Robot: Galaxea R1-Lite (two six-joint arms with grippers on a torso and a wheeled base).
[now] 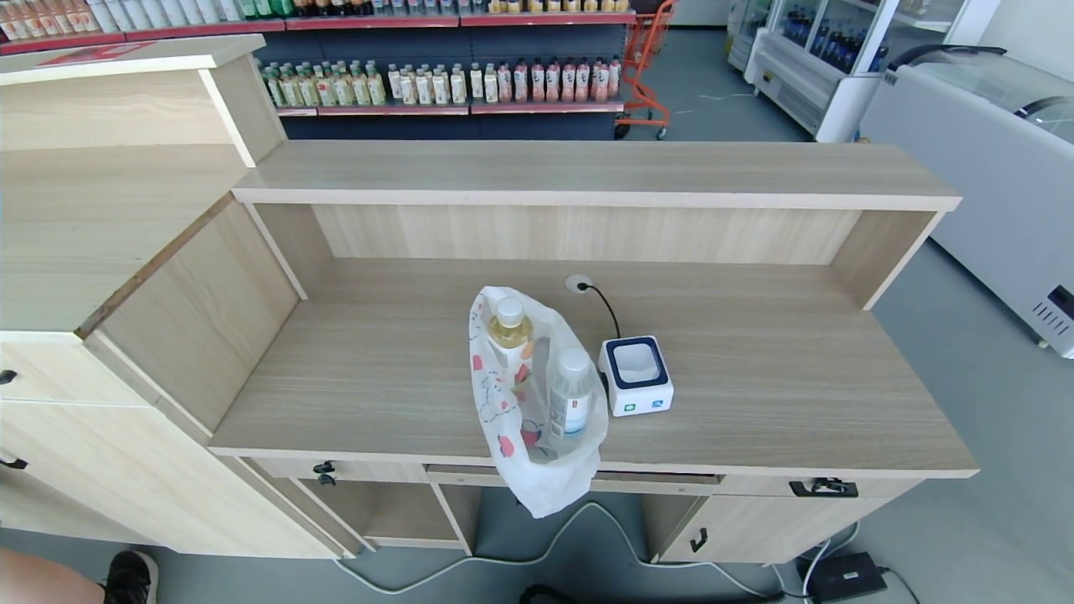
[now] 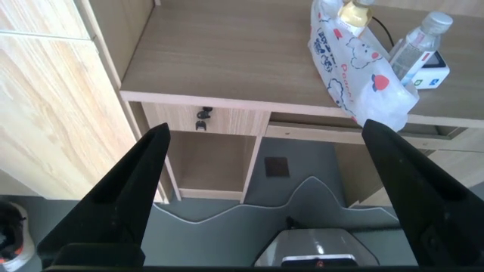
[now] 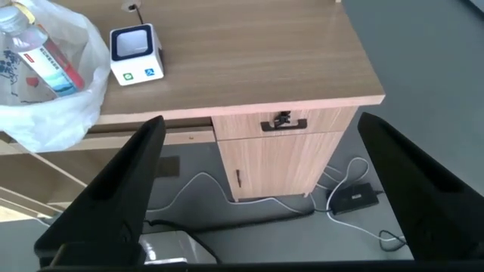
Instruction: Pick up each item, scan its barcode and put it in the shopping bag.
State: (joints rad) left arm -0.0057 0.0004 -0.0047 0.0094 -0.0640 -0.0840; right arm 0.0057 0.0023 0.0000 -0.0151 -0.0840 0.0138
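Observation:
A white printed shopping bag stands on the wooden counter, its lower part hanging over the front edge. Inside it are a yellow-drink bottle and a clear water bottle. Just right of the bag sits the white barcode scanner with its dark window facing up. My left gripper is open, held low in front of the counter, below the bag. My right gripper is open too, low before the counter's right cabinet, with the scanner and bag beyond it.
A black cable runs from the scanner to a hole in the counter. A raised shelf backs the counter and a taller cabinet stands at its left. Drawer handles and floor cables lie below the front edge.

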